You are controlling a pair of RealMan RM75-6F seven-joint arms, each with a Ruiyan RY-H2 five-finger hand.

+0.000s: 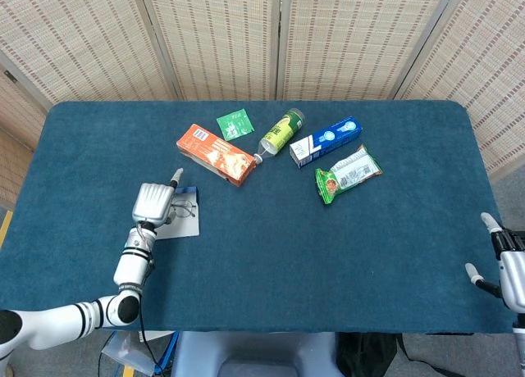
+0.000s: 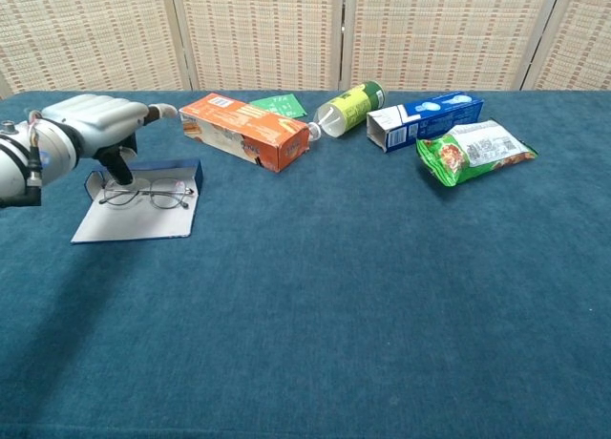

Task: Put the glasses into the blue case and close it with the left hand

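Woven screens back a blue-carpeted table. The glasses lie on the pale inner face of the open blue case, plain in the chest view; from the head view the left hand covers part of them. That hand hovers above the case, one finger stretched out, another reaching down beside the glasses, holding nothing. Only the head view shows the right hand at the table's near right edge, fingers apart, empty.
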